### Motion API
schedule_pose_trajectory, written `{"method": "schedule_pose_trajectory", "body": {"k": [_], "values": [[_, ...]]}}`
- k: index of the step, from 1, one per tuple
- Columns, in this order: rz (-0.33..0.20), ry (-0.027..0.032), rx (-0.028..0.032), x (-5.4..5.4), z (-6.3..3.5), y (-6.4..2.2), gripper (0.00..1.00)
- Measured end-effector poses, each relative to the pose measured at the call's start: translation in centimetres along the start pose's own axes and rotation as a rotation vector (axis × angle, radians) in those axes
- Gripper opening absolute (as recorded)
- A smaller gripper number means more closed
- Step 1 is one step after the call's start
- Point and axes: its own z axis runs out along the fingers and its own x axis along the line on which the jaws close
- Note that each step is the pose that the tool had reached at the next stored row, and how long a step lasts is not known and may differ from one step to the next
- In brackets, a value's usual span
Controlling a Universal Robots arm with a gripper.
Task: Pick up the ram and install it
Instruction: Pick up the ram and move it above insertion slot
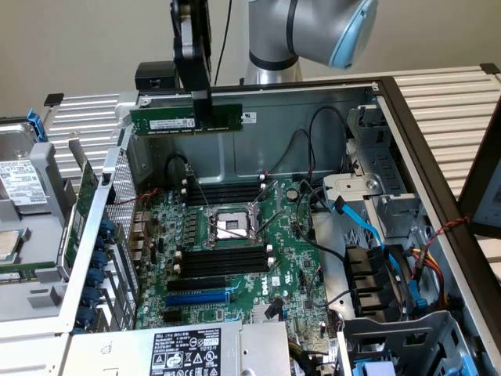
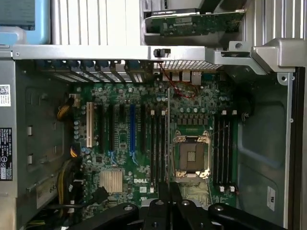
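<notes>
Exterior view: gripper (image 1: 202, 100) pinching the ram (image 1: 186, 121) at its upper edge; stick hangs level above the case, long axis parallel to the black memory slots (image 1: 225, 261).
Wrist view: ram seen edge-on, a thin line running straight out from the jaws, over the slots beside the CPU socket (image 2: 191, 158).

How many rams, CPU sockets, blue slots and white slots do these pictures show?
ram: 1
CPU socket: 1
blue slot: 1
white slot: 1
Total: 4
</notes>
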Motion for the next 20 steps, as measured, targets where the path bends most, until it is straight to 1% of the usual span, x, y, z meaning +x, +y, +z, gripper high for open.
{"method": "schedule_pose_trajectory", "body": {"k": [2, 4, 8, 9, 10, 12, 14, 15, 16, 20], "values": [[0.000, 0.0005, 0.0023, -0.4, 0.07, -0.63, 0.13], [0.000, 0.0043, 0.0050, -0.9, 0.18, -1.07, 0.13], [-0.001, 0.0216, 0.0105, -1.8, 0.38, -1.70, 0.13], [-0.001, 0.0252, 0.0121, -2.0, 0.43, -1.84, 0.13], [-0.001, 0.0267, 0.0152, -2.1, 0.49, -1.92, 0.13], [-0.001, 0.0272, 0.0247, -2.1, 0.60, -1.94, 0.13], [-0.001, 0.0268, 0.0369, -2.1, 0.70, -1.95, 0.13], [-0.001, 0.0266, 0.0420, -2.1, 0.74, -1.95, 0.13], [-0.001, 0.0266, 0.0450, -2.1, 0.78, -1.95, 0.13], [-0.001, 0.0258, 0.0462, -2.1, 0.85, -1.95, 0.13]]}}
